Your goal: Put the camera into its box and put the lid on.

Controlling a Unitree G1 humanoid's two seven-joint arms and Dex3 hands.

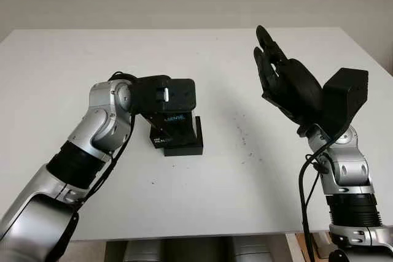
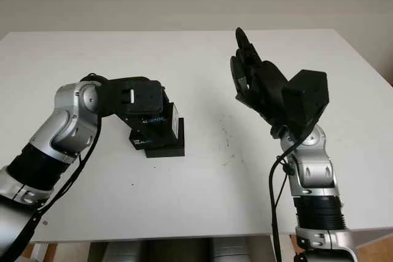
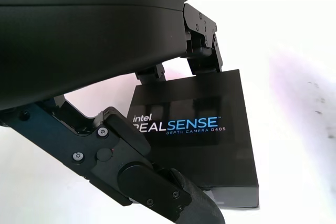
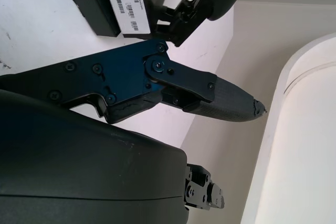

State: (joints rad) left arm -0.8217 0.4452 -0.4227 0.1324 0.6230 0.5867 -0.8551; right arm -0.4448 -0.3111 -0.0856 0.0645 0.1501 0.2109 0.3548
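Left wrist view is showing the left hand gripping the lid, a flat black panel printed with the RealSense name, its fingers closing on the far edge and the thumb on the near one. In the head views that hand is holding the lid just above the box, which is sitting left of centre on the white table; the lid looks tilted and shifted a little left of the box, so the closing step seems to be in hand. I cannot tell whether the camera is inside. The next move likely calls for squaring the lid's edges with the box walls, then lowering straight down. The right hand is hanging raised and open, holding nothing, well to the right. Bare tabletop is lying all round the box, with the table's edges well away.
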